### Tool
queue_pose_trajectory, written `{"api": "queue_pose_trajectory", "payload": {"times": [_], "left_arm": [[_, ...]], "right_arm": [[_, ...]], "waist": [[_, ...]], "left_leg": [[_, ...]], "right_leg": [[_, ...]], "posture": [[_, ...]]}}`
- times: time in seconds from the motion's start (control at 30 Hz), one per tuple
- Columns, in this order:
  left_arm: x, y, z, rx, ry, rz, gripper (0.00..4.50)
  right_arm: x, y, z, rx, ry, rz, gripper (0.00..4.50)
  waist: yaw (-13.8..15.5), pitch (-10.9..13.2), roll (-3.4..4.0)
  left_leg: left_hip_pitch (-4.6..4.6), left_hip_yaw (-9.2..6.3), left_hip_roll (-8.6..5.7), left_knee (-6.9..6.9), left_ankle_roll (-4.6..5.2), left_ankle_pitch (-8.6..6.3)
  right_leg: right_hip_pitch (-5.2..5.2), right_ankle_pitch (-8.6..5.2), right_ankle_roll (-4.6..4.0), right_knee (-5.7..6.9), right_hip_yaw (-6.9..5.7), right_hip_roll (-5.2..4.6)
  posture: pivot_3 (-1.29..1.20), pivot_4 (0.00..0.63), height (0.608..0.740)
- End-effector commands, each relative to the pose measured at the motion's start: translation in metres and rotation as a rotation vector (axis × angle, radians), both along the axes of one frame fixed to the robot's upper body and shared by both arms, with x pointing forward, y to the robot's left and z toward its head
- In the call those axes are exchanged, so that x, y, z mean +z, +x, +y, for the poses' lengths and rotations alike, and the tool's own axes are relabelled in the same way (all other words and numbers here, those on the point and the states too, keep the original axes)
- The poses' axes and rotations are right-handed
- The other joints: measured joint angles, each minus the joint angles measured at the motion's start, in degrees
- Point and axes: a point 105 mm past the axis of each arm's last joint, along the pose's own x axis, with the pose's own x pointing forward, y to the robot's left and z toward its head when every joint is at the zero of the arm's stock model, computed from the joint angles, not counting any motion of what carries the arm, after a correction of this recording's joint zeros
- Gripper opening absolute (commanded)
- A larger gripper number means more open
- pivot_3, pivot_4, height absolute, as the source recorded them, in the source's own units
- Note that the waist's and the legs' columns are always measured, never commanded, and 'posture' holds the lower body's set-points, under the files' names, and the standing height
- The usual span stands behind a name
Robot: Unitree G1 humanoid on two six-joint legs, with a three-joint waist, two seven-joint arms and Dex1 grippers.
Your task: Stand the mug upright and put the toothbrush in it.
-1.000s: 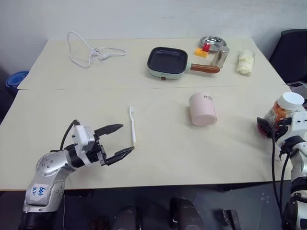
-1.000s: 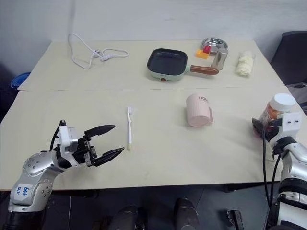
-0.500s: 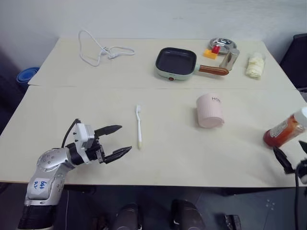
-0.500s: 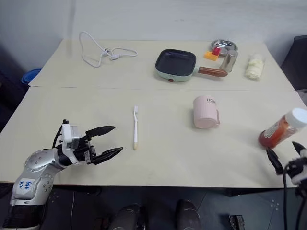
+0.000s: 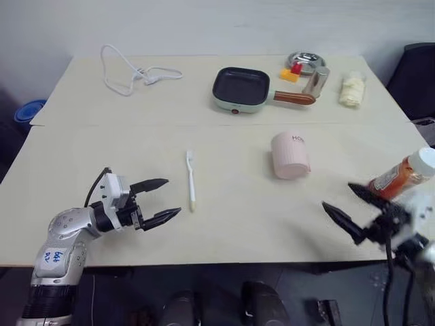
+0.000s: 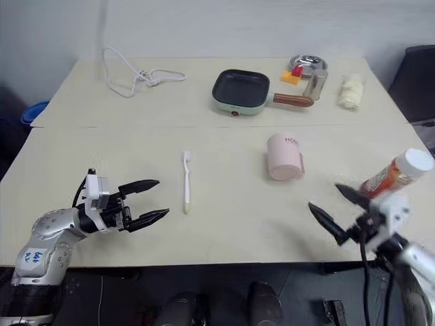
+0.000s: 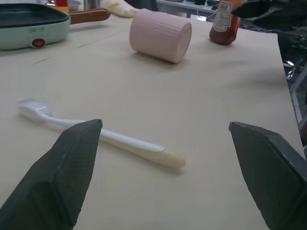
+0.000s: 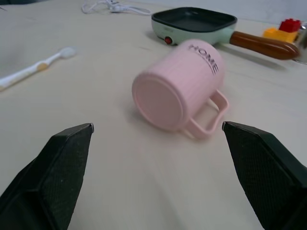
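The pink ribbed mug [image 5: 291, 155] lies on its side mid-table, its flat base [image 8: 156, 101] turned toward my right gripper and its handle low against the table. The slim white toothbrush [image 5: 190, 180] lies flat to the mug's left, bristle head at the far end. My left gripper [image 5: 172, 197] hovers open just left of the toothbrush's near end, holding nothing. Near the table's front right edge, my right gripper [image 5: 337, 195] is open and empty. It points at the mug from a short way off.
An orange-red white-capped bottle [image 5: 401, 175] stands at the table's right edge, just behind my right gripper. At the back are a green pan [image 5: 238, 88], a steel cup [image 5: 314, 80], a steel bowl [image 5: 302, 60], a pale bundle [image 5: 351, 89] and a white cable [image 5: 136, 71].
My right gripper has come away from the bottle and swung left and up over the table's front edge, so it now faces the mug. The left gripper has stayed put. The camera shifted.
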Motion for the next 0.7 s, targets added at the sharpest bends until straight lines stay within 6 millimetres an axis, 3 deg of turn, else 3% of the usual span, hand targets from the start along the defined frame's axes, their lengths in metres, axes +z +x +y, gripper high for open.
{"api": "queue_pose_trajectory", "payload": {"times": [0.03,0.23,0.3,0.47,0.7], "left_arm": [[0.012,-0.003,0.003,0.025,0.019,-0.07,4.5],[0.013,-0.01,0.002,0.052,0.005,-0.064,4.5],[0.014,-0.012,0.002,0.062,-0.002,-0.064,4.5],[0.013,-0.016,-0.003,0.056,-0.015,-0.063,4.5],[0.019,-0.015,-0.009,0.047,-0.04,-0.072,4.5]], "right_arm": [[0.0,0.024,-0.01,-0.086,-0.029,0.109,4.48],[0.008,0.074,-0.039,-0.293,-0.085,0.237,4.48],[0.013,0.091,-0.041,-0.355,-0.003,0.304,4.48],[0.002,0.109,-0.01,-0.273,0.054,0.496,4.48],[-0.015,0.126,0.001,-0.276,-0.048,0.632,4.48]], "waist": [[0.71,0.0,-0.04],[0.82,0.0,-0.06],[0.39,0.02,-0.04],[0.14,0.01,-0.03],[0.1,0.01,-0.03]], "left_leg": [[-0.02,0.0,-0.02,0.02,0.02,0.0],[-0.05,0.05,-0.12,0.08,0.17,0.02],[-0.03,0.07,-0.08,0.08,0.17,0.02],[-0.06,0.11,0.06,0.01,0.07,0.06],[-0.15,0.13,-0.09,0.05,0.14,0.08]], "right_leg": [[0.0,0.0,0.0,0.0,-0.01,-0.01],[0.03,0.03,0.07,-0.04,-0.02,-0.1],[0.05,0.04,0.07,-0.03,-0.02,-0.08],[-0.06,0.0,0.0,0.03,-0.03,0.06],[-0.07,0.04,0.08,0.02,-0.03,-0.06]], "posture": [[0.0,0.15,0.74],[0.0,0.15,0.74],[0.0,0.15,0.74],[0.0,0.15,0.74],[0.0,0.15,0.74]]}}
